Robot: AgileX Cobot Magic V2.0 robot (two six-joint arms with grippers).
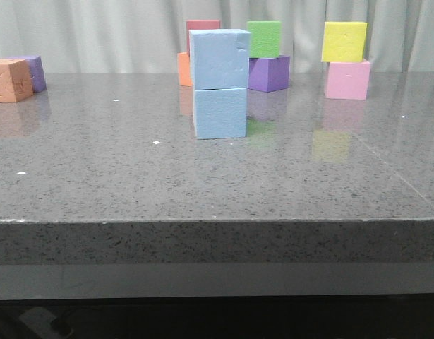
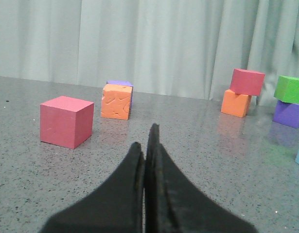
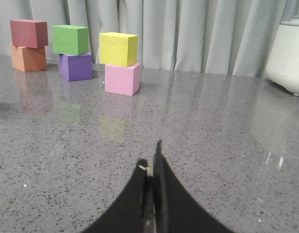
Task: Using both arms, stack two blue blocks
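Front view shows the top blue block (image 1: 219,58) sitting on the bottom blue block (image 1: 220,113), near the middle of the table (image 1: 97,176). The top one sits a little crooked, turned a bit, but it rests flat. So the stack looks done.

No arm shows in that view. The left claw (image 2: 148,145) has its two fingers pressed together with nothing between them. The right claw (image 3: 152,162) is closed the same way and holds nothing. Both hang low over bare table, well away from the stack, so I think they let go and will not bump it.

Behind the stack stand other pairs: a red block (image 1: 202,27) on an orange one, a green block (image 1: 264,38) on a purple one, and a yellow block (image 1: 344,42) on a pink one.
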